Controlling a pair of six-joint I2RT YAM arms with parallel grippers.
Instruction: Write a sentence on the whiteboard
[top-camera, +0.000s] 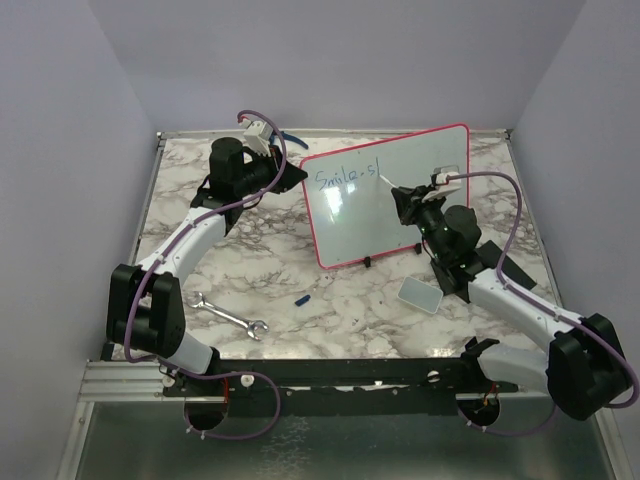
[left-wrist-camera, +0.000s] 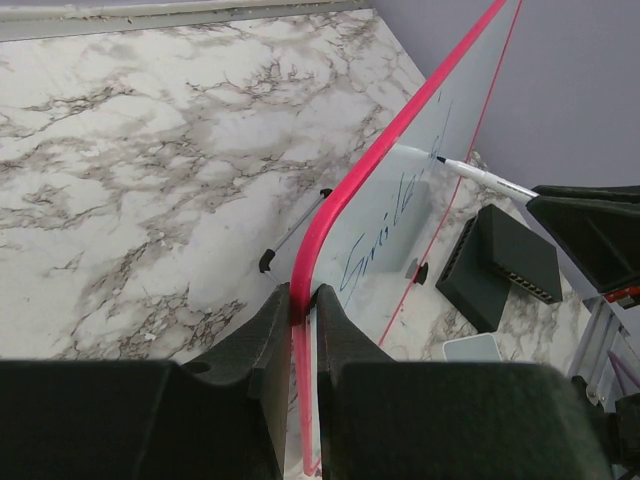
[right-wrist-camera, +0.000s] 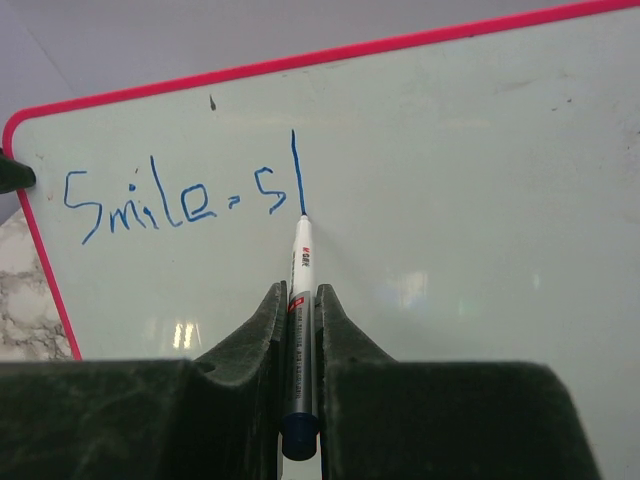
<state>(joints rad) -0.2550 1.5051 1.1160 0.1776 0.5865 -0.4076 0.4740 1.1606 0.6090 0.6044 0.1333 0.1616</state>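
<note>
The whiteboard (top-camera: 400, 215) stands tilted at the back middle of the marble table, red-pink framed. Blue writing (top-camera: 345, 180) on it reads "Smile-s" plus one upright stroke, clear in the right wrist view (right-wrist-camera: 180, 200). My left gripper (top-camera: 297, 172) is shut on the board's left edge; the left wrist view shows the red frame (left-wrist-camera: 330, 230) between the jaws of the left gripper (left-wrist-camera: 303, 300). My right gripper (right-wrist-camera: 298, 295) is shut on a white-and-grey marker (right-wrist-camera: 301, 260), whose tip touches the bottom of the upright stroke. The marker also shows in the left wrist view (left-wrist-camera: 490, 180).
A metal wrench (top-camera: 230, 317) lies front left. A small blue cap (top-camera: 303, 298) lies in front of the board. A small grey pad (top-camera: 420, 295) lies under the right arm, also in the left wrist view (left-wrist-camera: 470, 347). Walls close in behind and beside.
</note>
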